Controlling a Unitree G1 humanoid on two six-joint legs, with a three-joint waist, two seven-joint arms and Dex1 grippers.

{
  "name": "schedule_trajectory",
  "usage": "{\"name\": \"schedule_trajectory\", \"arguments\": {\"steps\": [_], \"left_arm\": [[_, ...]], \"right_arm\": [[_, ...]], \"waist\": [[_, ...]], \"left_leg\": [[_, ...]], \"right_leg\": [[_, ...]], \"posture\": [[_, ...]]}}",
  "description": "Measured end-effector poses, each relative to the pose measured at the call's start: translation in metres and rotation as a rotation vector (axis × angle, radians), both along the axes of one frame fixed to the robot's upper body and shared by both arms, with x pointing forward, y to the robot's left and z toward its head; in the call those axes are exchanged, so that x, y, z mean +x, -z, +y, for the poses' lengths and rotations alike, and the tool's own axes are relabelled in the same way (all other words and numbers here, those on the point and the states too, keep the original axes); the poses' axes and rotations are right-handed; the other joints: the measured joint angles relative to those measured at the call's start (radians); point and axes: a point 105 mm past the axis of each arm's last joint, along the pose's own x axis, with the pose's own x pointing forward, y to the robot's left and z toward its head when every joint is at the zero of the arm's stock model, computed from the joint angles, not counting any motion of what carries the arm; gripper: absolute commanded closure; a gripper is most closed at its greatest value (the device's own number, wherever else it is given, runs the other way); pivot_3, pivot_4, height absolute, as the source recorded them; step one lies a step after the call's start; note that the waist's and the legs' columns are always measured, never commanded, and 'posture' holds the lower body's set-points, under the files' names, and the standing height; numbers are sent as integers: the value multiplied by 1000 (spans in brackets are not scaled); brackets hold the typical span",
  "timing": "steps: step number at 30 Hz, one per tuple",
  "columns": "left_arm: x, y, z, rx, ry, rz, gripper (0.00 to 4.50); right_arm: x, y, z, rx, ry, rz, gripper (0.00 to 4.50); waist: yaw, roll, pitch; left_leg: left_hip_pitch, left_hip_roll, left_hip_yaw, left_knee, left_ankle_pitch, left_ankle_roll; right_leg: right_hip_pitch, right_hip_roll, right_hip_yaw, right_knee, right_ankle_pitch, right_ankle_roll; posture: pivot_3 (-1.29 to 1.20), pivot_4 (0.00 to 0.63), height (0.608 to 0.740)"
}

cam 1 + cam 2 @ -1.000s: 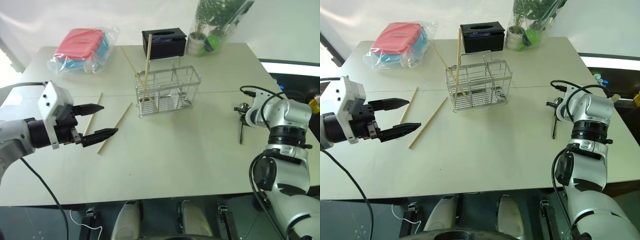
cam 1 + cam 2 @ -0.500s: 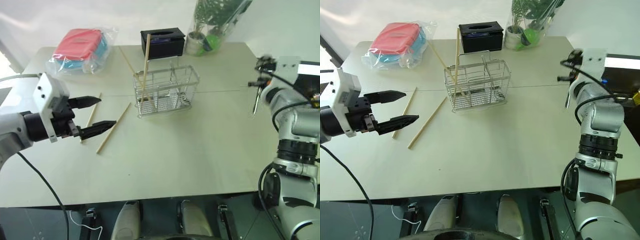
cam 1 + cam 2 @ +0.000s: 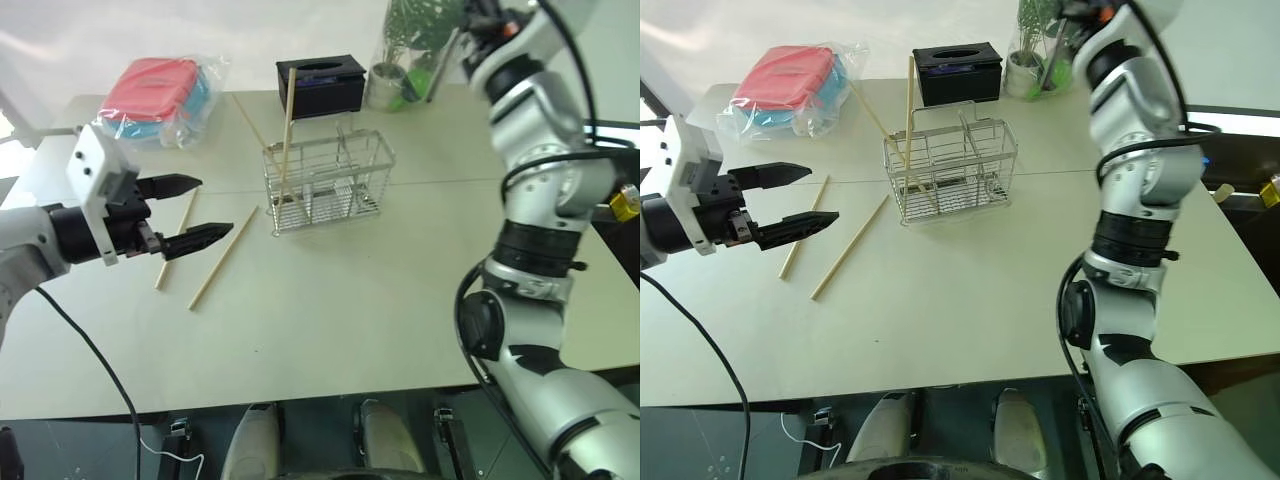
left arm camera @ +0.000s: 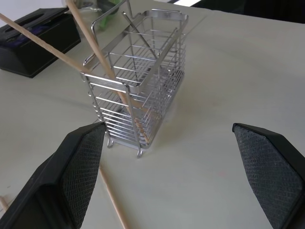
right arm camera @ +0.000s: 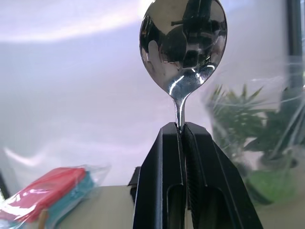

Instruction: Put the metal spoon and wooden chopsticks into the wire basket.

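The metal spoon (image 5: 183, 45) is pinched by its slim handle between the pressed-together fingers (image 5: 164, 181) of the right pincer (image 5: 183, 130), bowl upward, raised high above the far right part of the desk (image 3: 400, 300); in the left eye view its handle (image 3: 441, 62) shows as a thin dark line slanting down in front of the potted plant. The wire basket (image 3: 328, 184) stands upright near the middle of the desk, toward the far edge. Two wooden chopsticks (image 3: 286, 120) already stand in its left end compartment, one nearly upright, the other leaning back toward the far left corner. Two more chopsticks (image 3: 222, 258) lie flat on the desk left of the basket, roughly parallel and apart from each other. The left pincer (image 3: 190, 213) hovers well above them with its fingers spread wide, gripping nothing. Behind the basket, by the far edge, sits a black tissue box (image 3: 321, 86), with a potted plant in clear wrapping (image 3: 405, 60) to its right. A plastic bag holding red and blue containers (image 3: 160, 95) lies at the far left corner.
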Motion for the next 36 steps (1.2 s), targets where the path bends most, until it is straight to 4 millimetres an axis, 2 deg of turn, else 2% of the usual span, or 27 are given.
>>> {"name": "schedule_trajectory", "arguments": {"steps": [4,8,14,17,18,23,24,26,28,31,34,36], "left_arm": [[-1,0,0,2,-4,-4,0],[-3,2,1,3,-17,-4,0],[-4,1,0,7,-28,-15,0],[-4,1,1,6,-32,-16,0],[-4,0,0,3,-32,-17,0],[-4,-4,-1,-10,-25,-26,0],[-4,-4,-1,-10,-27,-26,0],[-3,-4,0,-13,-33,-27,0],[-1,-6,2,-21,-40,-27,0],[1,-6,6,-29,-55,-20,0],[2,-7,7,-32,-57,-23,0],[4,-9,9,-39,-65,-27,0]], "right_arm": [[8,37,23,-9,-68,90,4439],[13,63,44,-17,-128,142,4439],[20,103,56,-52,-158,218,4439],[21,121,55,-69,-144,244,3423],[21,125,54,-67,-138,249,2939],[20,122,57,-64,-135,222,362],[20,122,57,-65,-135,219,54],[19,120,53,-69,-129,220,54],[18,112,36,-81,-105,211,54],[10,85,8,-81,-135,166,54],[-11,49,6,-115,-275,97,54],[-26,38,6,-148,-356,86,54]], "waist": [[-2,0,0],[-6,0,0],[-4,0,0],[-5,0,0],[-5,0,0],[-4,0,0],[-3,0,0],[3,0,0],[15,0,0],[24,0,0],[18,0,0],[17,0,0]], "left_leg": [[0,0,0,0,0,0],[0,0,0,0,0,0],[0,0,0,0,0,0],[0,0,0,-1,0,0],[0,0,0,-1,0,0],[0,0,0,0,0,0],[0,0,0,0,0,0],[0,0,0,0,1,-1],[0,0,0,0,1,-1],[-1,0,0,0,1,-1],[0,1,0,-1,1,-1],[1,1,1,-1,1,-1]], "right_leg": [[-1,0,0,1,0,0],[-3,0,0,3,0,0],[-3,0,0,3,0,0],[-3,0,0,3,0,0],[-3,0,0,3,0,0],[-3,0,0,3,0,0],[-2,0,0,3,0,0],[-1,0,0,2,0,0],[-1,0,0,2,-1,-3],[-2,0,0,2,-1,-3],[-3,1,0,3,-1,-3],[-2,1,0,3,-2,-3]], "posture": [[0,150,710],[0,150,710],[0,150,710],[0,150,710],[0,150,710],[0,150,710],[0,150,710],[0,150,710],[0,150,710],[0,150,710],[0,150,710],[0,150,710]]}}
